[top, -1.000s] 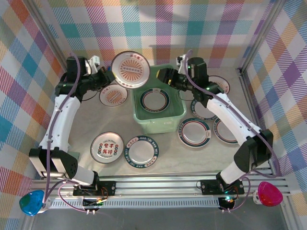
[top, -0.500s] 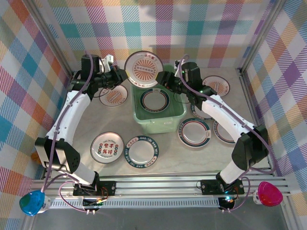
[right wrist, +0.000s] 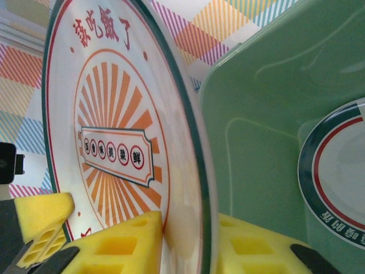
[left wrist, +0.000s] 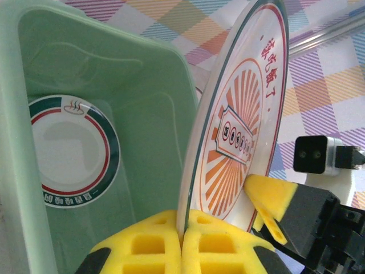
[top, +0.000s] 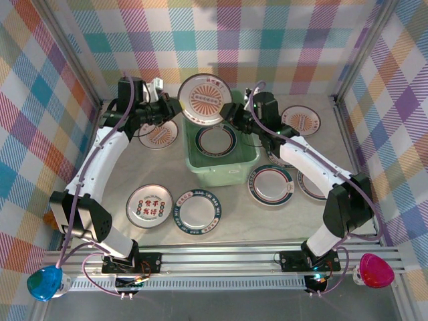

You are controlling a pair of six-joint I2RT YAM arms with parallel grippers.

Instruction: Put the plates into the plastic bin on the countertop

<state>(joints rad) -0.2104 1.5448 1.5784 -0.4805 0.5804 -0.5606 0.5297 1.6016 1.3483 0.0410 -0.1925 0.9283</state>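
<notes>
While white round plate with orange sunburst print [top: 205,98] hung tilted above far rim of pale mint-green rectangular plastic bin [top: 224,175], left gripper [top: 175,107] clamped its left edge and right gripper [top: 232,114] was closing on opposite edge; bin cavity lay just nearward, below.

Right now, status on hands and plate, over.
Left hand shut on the sunburst plate, held on edge over the green bin's far rim. Right hand straddles its opposite edge, grip unconfirmed. One teal-rimmed plate in bin; nothing blocking.
</notes>
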